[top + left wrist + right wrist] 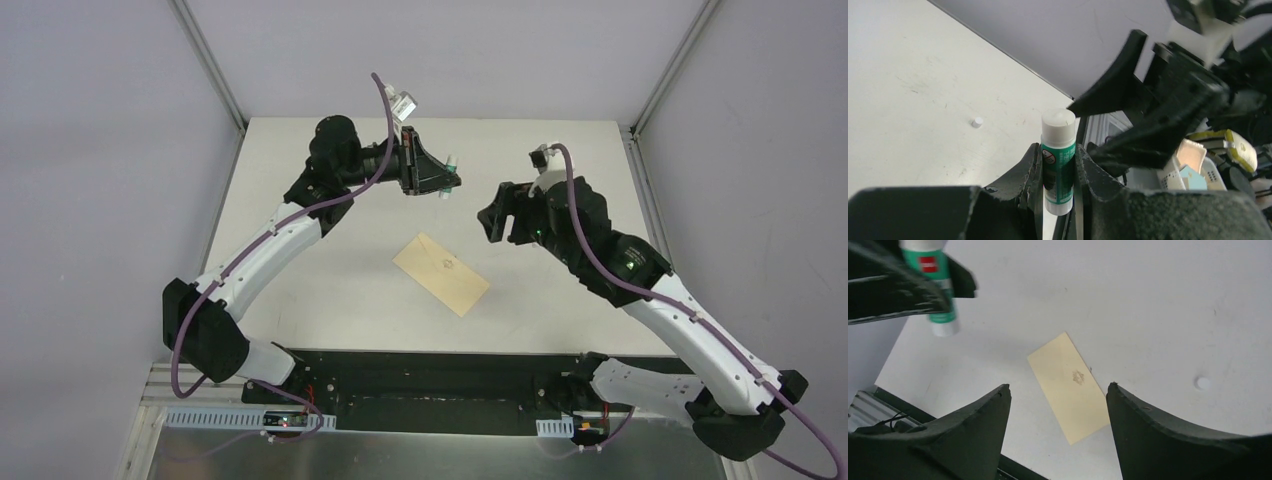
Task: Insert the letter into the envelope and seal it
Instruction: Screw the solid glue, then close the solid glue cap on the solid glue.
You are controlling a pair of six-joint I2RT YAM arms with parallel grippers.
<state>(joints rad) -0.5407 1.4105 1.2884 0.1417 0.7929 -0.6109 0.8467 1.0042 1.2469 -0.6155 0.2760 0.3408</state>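
Note:
The yellow-tan envelope (441, 273) lies flat and slanted in the middle of the white table, with a small mark at its centre; it also shows in the right wrist view (1070, 385). No separate cream letter sheet shows in any view. My left gripper (447, 178) hangs above the table behind the envelope, shut on a white-green glue stick (1058, 165), which also shows in the right wrist view (935, 290). My right gripper (495, 215) is open and empty, raised to the right of the left gripper and above the envelope's far right side (1058, 385).
A small white cap (1203, 383) lies alone on the table; it also shows in the left wrist view (977, 122). Grey walls close the table at the back and sides. The black base rail (430, 375) runs along the near edge.

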